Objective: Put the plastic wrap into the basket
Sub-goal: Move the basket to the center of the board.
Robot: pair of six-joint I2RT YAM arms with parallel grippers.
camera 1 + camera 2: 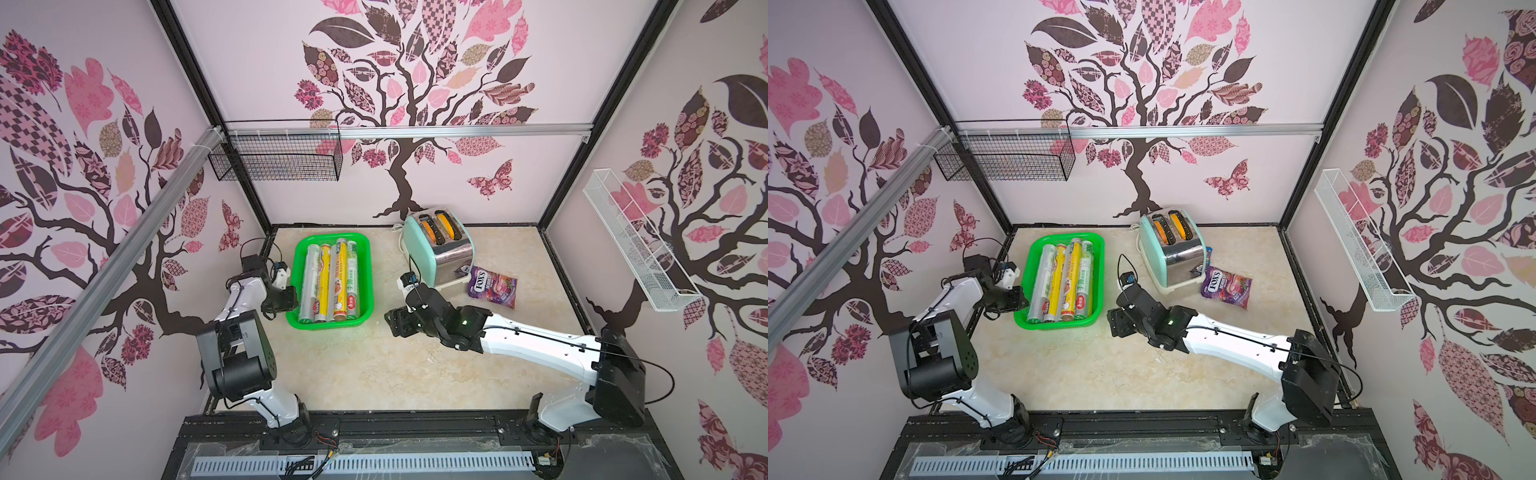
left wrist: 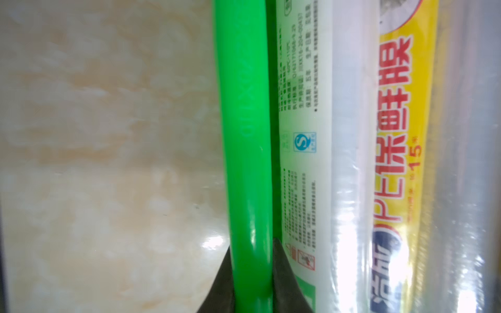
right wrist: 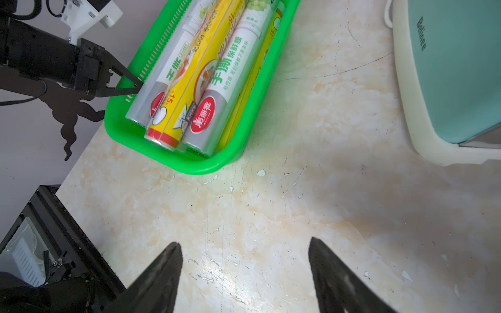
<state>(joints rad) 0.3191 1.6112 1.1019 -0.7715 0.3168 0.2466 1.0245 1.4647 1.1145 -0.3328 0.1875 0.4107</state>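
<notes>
Nearest: right tool (image 3: 244, 241), jaws spread, nothing between them. It hangs over the bare beige marble-look table (image 1: 374, 365), near the near right corner of the bright green perforated plastic basket (image 1: 332, 324). No roll shows on the table outside it in any view.

The basket sits left of centre, long axis running away from the base. The plastic wrap rolls (image 1: 325, 282) lie inside it lengthwise, side by side. 5 show across the top: clear, yellow, silvery, yellow, white with green print. The right wrist view shows 1 more yellow one lower, against the right wall. Can't tell if anything lies beneath those.

The left tool (image 2: 250, 252) is pressed together on the basket's left rim. 1 finger is outside the wall and 1 is inside, next to the outermost clear roll.

My read: loading looks done, or as good as. Probably only letting go of the rim and backing both arms off is left. Risk: the inside finger could drag the rim or nudge that roll on the way out.

Further back is a mint-green and steel 2-slot toaster (image 1: 442, 253) with orange pieces in its slots, well apart from the basket. A purple FOX'S candy bag (image 1: 492, 287) lies just beside it. Neither blocks anything. The black wire basket (image 1: 276, 160) and long white wire rack (image 1: 636, 245) hang on the walls, out of the way.
</notes>
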